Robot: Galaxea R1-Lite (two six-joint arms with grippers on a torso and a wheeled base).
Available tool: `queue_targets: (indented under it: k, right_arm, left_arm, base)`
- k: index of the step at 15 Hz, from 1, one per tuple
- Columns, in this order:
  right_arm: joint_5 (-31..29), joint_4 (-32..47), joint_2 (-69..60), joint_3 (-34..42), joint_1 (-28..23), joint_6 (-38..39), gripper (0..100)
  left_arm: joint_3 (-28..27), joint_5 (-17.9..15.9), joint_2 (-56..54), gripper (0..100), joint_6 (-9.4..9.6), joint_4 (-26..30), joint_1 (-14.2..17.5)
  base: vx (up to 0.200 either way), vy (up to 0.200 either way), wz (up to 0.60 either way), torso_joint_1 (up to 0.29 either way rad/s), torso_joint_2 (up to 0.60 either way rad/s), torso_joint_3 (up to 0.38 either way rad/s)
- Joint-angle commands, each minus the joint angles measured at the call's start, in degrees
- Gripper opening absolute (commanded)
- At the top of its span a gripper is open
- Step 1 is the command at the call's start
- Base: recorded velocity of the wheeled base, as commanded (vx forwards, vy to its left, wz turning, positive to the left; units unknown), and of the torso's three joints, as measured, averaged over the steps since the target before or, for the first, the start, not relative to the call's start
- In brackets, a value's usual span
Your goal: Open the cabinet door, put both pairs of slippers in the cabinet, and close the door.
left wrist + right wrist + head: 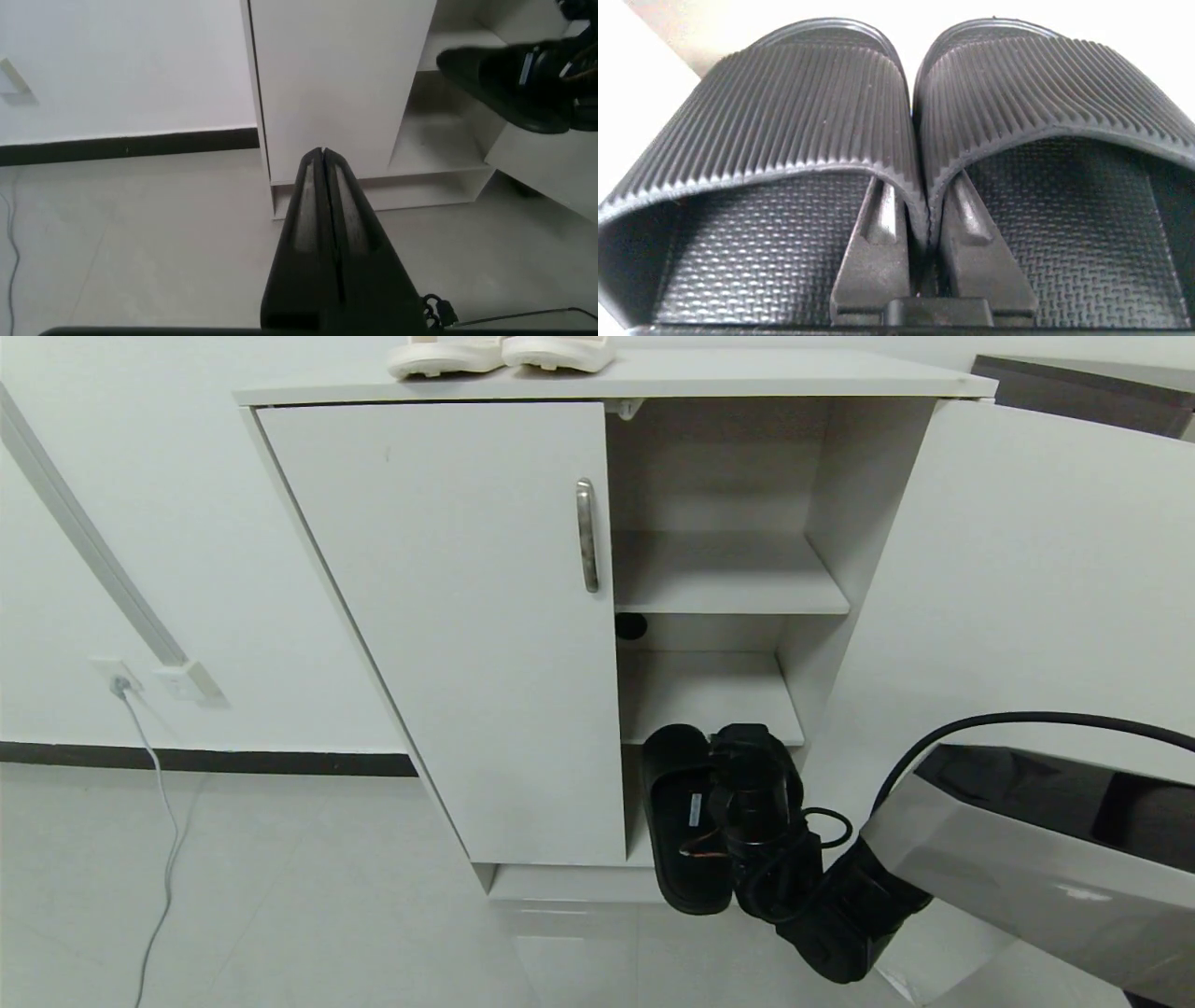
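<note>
Head view: white slippers (pixel 499 353) sit on the top board of the cabinet (pixel 747 373), upper centre of frame. Only their near ends show, as the frame edge cuts off the rest. Lower centre, one of the black slippers (pixel 686 821) shows its full footbed. Its mate is mostly covered by the right gripper (pixel 754 798), so little of it can be made out. A small dark round thing (pixel 631 626) shows at the back between the shelves; cannot identify it.

Right wrist view: the gripper's two fingers (pixel 878 233) stand one inside each black slipper. They pinch the pair's adjoining inner walls together under the ribbed straps. Heels are cut off at the frame's lower edge.

Cabinet: left door (pixel 448 616) closed, with handle (pixel 586 535) at its inner edge. Right door (pixel 1018 588) swung wide open at frame right. Upper shelf (pixel 724 574) and lower shelf (pixel 705 695) are bare. Black pair is at the mouth of the bottom compartment, toes inward, heels sticking out past the front. In the left wrist view, upper right, the pair is held up clear of the bottom board.

Left gripper (pixel 322 163): lower centre of its own view, over floor in front of the cabinet, fingers pressed together on nothing.

Cable (pixel 159 821) trails from a wall socket (pixel 117 677) at frame left.
</note>
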Motion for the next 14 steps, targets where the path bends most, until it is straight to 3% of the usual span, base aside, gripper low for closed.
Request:
queue_targets:
  k: [1, 7, 14]
  right_arm:
    - [-0.13, -1.56, 1.90, 1.46, -0.80, -1.41, 0]
    - [-0.40, -1.74, 1.46, 1.46, -0.80, -1.41, 0]
    - [-0.57, -1.74, 0.93, 1.38, -1.24, -1.59, 0]
  left_arm:
    - [0.00, 0.01, 0.09, 0, 0.00, 0.00, 0.03]
    - [0.00, 0.01, 0.09, 0, -0.09, 0.00, 0.03]
    - [0.00, 0.01, 0.09, 0, -0.27, 0.00, 0.03]
  base:
    - [0.000, 0.000, 0.00, 0.000, 0.00, 0.000]
    - [0.000, 0.000, 0.00, 0.000, 0.00, 0.000]
    - [0.200, 0.000, 0.00, 0.000, 0.00, 0.002]
